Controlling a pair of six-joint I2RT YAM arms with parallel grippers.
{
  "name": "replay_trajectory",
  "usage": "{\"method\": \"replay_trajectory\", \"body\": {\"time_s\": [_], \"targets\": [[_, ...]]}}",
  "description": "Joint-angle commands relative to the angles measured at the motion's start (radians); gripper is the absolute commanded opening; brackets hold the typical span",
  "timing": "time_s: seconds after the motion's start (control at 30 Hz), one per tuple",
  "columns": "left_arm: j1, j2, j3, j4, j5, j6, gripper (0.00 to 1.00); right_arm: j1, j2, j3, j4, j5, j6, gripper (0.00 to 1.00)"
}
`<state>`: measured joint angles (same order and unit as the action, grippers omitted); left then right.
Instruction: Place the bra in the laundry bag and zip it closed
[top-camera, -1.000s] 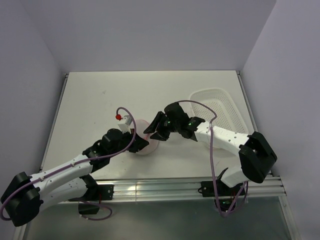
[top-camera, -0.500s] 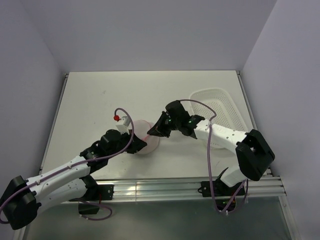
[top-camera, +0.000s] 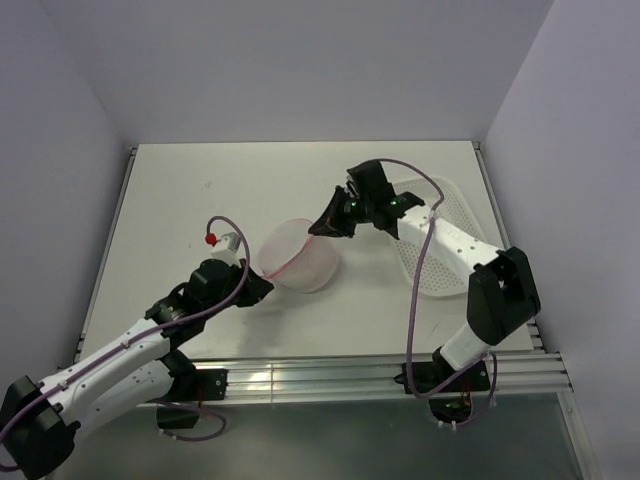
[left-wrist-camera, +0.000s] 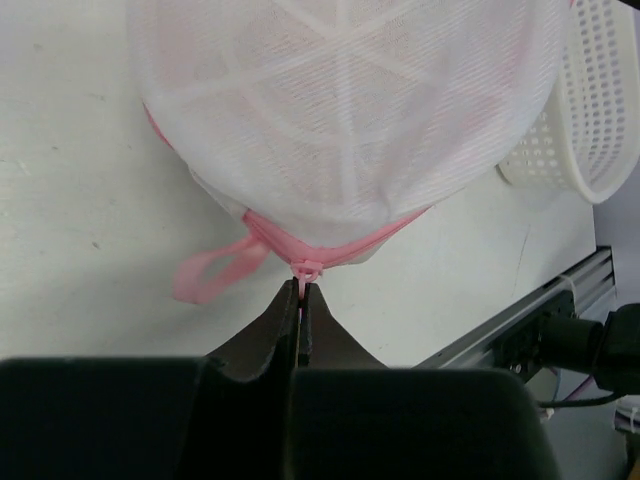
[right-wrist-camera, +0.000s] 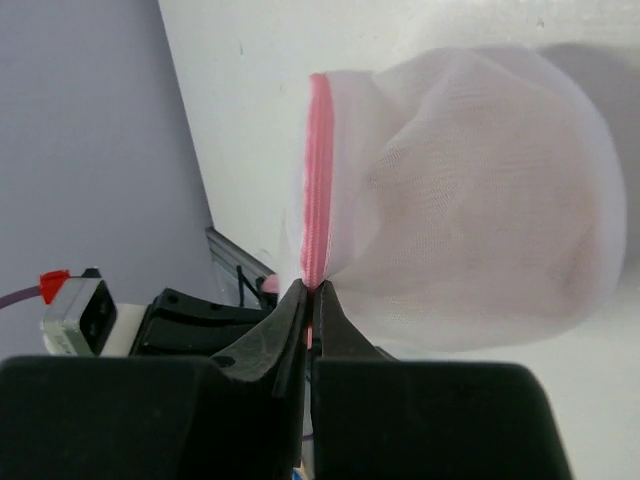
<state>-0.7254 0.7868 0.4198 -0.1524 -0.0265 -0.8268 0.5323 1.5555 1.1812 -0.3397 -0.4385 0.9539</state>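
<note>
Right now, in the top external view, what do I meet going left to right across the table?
The left gripper → round translucent white mesh laundry bag with pink zipper rim → white rectangular perforated plastic basket. The right gripper pinches the bag's far rim and overlaps it, so I leave it out.

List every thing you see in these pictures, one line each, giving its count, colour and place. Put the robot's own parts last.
bag: one, white mesh with pink zip, mid-table, between the arms
bra: one, pale pink, dimly seen through the bag's mesh
basket: one, white, perforated, table's far right
table: one, white, under everything
left arm, right arm: two, white and black, reaching in from the near edge
left fingers: black, shut on the bag's zip tab
right fingers: black, shut on the bag's pink rim
</note>
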Motion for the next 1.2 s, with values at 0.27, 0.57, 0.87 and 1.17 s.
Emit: {"method": "replay_trajectory", "body": {"time_s": [0.27, 0.57, 0.87, 1.17], "targets": [[0.015, -0.075, 0.073, -0.11, -0.032, -0.003, 0.0, -0.057, 0.212, 0.38, -0.205, -0.012, -0.221, 0.16], [0.003, 0.091, 0.114, 0.086, 0.063, 0.015, 0.0, -0.045, 0.052, 0.279, -0.219, 0.092, -0.158, 0.54], [-0.061, 0.19, 0.168, 0.181, 0.071, 0.023, 0.0, 0.063, -0.254, -0.127, -0.021, 0.066, 0.081, 0.55], [-0.126, 0.243, 0.18, 0.192, 0.051, 0.029, 0.0, 0.182, -0.311, -0.333, 0.16, 0.135, 0.295, 0.56]]}}
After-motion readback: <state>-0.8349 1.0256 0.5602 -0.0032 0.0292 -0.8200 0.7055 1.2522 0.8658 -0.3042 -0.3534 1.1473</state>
